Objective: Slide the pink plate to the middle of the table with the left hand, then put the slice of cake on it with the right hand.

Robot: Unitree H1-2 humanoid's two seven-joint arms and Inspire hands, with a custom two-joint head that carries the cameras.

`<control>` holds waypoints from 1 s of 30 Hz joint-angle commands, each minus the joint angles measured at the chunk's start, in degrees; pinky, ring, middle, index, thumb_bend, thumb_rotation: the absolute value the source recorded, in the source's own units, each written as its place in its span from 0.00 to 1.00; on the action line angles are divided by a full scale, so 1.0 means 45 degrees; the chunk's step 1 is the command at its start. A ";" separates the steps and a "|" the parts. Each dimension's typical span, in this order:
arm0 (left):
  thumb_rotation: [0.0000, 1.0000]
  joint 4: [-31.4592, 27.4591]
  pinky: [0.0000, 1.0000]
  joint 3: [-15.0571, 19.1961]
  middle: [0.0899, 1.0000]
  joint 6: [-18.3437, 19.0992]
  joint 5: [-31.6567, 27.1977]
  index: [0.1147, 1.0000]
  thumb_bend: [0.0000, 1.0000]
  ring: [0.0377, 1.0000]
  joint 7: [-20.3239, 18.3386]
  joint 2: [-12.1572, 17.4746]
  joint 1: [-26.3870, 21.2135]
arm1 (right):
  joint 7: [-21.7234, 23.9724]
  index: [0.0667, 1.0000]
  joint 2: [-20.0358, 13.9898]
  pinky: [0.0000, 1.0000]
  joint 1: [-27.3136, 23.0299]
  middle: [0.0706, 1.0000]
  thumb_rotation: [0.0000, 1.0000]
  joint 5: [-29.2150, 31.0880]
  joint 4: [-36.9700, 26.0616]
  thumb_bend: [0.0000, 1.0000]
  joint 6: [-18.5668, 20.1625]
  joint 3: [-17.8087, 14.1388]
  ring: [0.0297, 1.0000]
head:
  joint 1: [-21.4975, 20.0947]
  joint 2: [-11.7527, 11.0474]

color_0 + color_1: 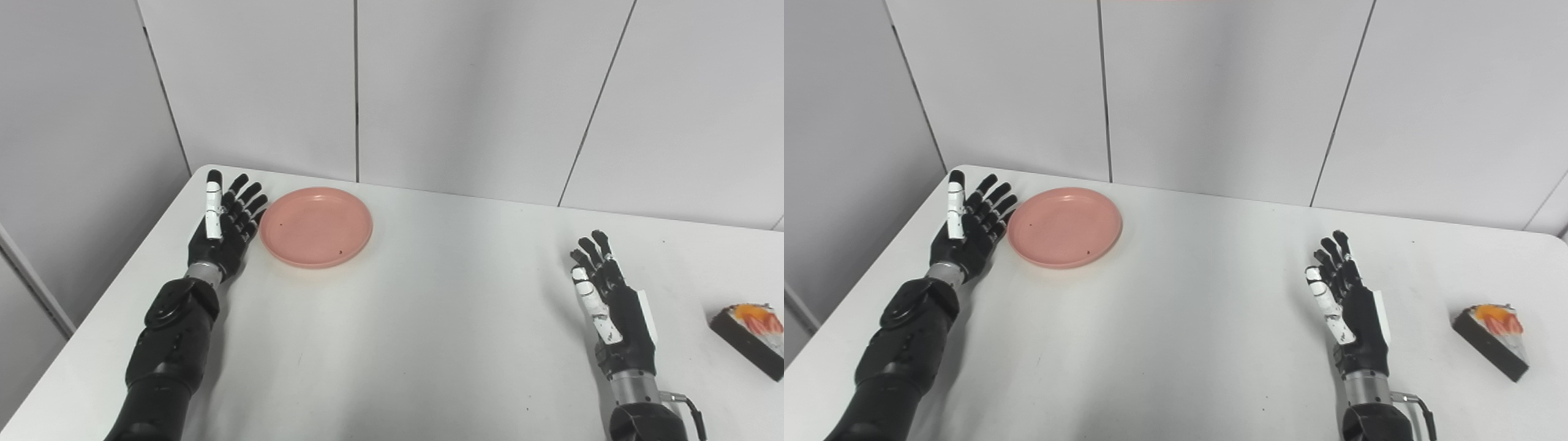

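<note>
Sliding the shallow round pink plastic plate (316,226) toward the middle of the white rectangular bench (429,343) is the step in hand. The plate lies flat near the far-left corner, empty. The black-and-white left hand (223,220) stands just beside the plate's left rim with fingers spread and extended, holding nothing; contact with the rim cannot be confirmed. Set the fingers squarely against the left rim and push low, parallel to the surface, so the plate neither tips nor spins away. Push slowly, since a light plate likely skates ahead of the fingers. The right hand (609,306) waits with fingers apart and nothing held, near the right edge. The dark wedge-shaped slice of cake with orange topping (750,338) rests at the right edge, well apart from the plate.
</note>
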 commanded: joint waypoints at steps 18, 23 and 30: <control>0.97 -0.1697 0.92 -0.0915 0.94 0.0715 0.1039 0.94 0.83 0.94 0.0479 -0.1660 0.0468 | 0.0004 0.96 0.0150 0.95 0.0190 0.93 0.65 0.0086 0.0277 0.47 -0.0426 -0.0001 0.90 | -0.0632 0.0170; 0.99 -0.2313 0.94 -0.0992 0.96 0.0369 0.1260 0.96 0.79 0.96 0.1043 -0.2479 0.0864 | -0.0156 0.96 0.0212 0.95 0.0176 0.92 0.65 -0.0186 0.0333 0.51 -0.0436 0.0067 0.90 | -0.1036 0.0238; 0.98 -0.2726 0.98 -0.1310 0.99 -0.0047 0.1498 0.99 0.77 0.99 0.1136 -0.3198 0.1314 | -0.0432 0.95 0.0450 0.93 0.0312 0.92 0.65 -0.0481 -0.0055 0.51 -0.0186 0.0111 0.89 | -0.1714 0.0324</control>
